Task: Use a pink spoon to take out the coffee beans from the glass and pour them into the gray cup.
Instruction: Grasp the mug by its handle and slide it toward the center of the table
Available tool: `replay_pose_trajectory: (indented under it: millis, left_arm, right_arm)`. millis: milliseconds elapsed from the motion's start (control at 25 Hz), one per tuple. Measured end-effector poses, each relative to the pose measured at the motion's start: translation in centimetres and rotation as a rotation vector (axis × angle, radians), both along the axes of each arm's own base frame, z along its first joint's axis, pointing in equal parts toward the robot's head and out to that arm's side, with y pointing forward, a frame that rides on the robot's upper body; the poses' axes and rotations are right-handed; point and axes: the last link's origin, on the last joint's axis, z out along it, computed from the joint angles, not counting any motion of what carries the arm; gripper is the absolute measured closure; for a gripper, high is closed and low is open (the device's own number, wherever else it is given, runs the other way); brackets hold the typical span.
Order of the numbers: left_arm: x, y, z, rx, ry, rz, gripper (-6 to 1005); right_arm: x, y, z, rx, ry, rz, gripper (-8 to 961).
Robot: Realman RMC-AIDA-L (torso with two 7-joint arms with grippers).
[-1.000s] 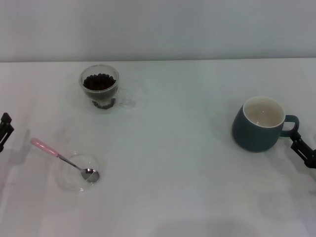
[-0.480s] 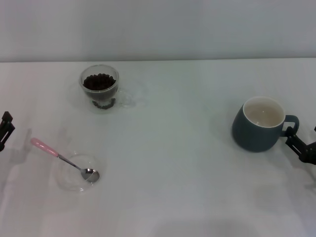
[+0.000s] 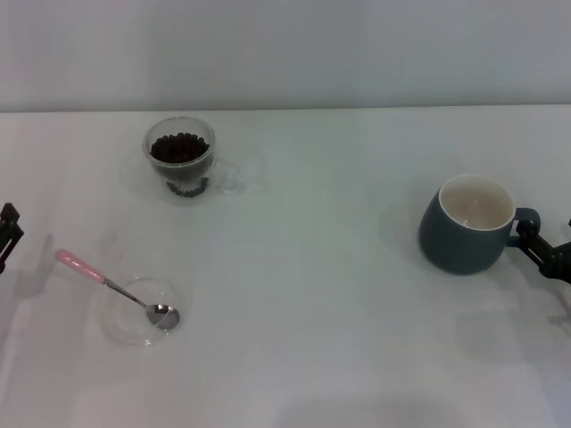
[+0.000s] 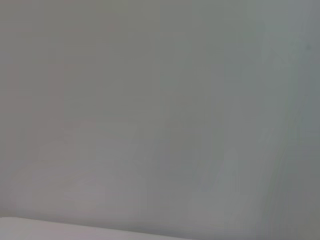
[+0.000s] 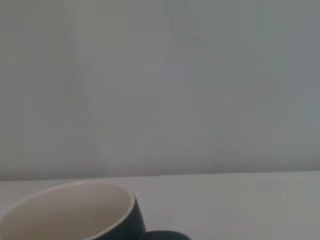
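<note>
1. Closing on the gray cup (image 3: 467,225), the right gripper (image 3: 535,247) has moved across the table from its place a second ago: then it sat clear of the cup's loop handle, now its dark tip lies right at that handle. The claw is open.
2. Nothing else has shifted. The gray cup stands where it did, its cream inside bare; the right wrist view shows its rim (image 5: 70,207) close below the camera.
3. Well apart from the gray cup, across the white table (image 3: 312,303) toward the robot's left and farther back, the glass (image 3: 181,158) holds the coffee beans (image 3: 179,147).
4. Nearer the robot than the glass, the pink spoon (image 3: 116,289) lies with its metal bowl in a shallow clear dish (image 3: 138,311) and its pink handle out over the rim.
5. Beyond the spoon from the gray cup, the left gripper (image 3: 7,234) sits at the table's edge, barely changed; its claw state cannot be told.
6. No writing or label is readable on anything.
</note>
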Motion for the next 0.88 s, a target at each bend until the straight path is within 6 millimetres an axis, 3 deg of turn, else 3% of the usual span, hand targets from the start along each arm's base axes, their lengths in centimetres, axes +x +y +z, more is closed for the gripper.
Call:
replay_pose_trajectory:
  millis: [560,880]
  left_arm:
    - [0.19,0.11,-0.01,-0.001,0.0,-0.01,124]
    - [0.14,0.03,-0.02,-0.002,-0.002,-0.008,124]
  right_arm:
    - [-0.39,0.35,-0.11,0.002,0.007,0.011,88]
    - [-0.72,0.48,-0.32,0.001,0.022,0.018,327]
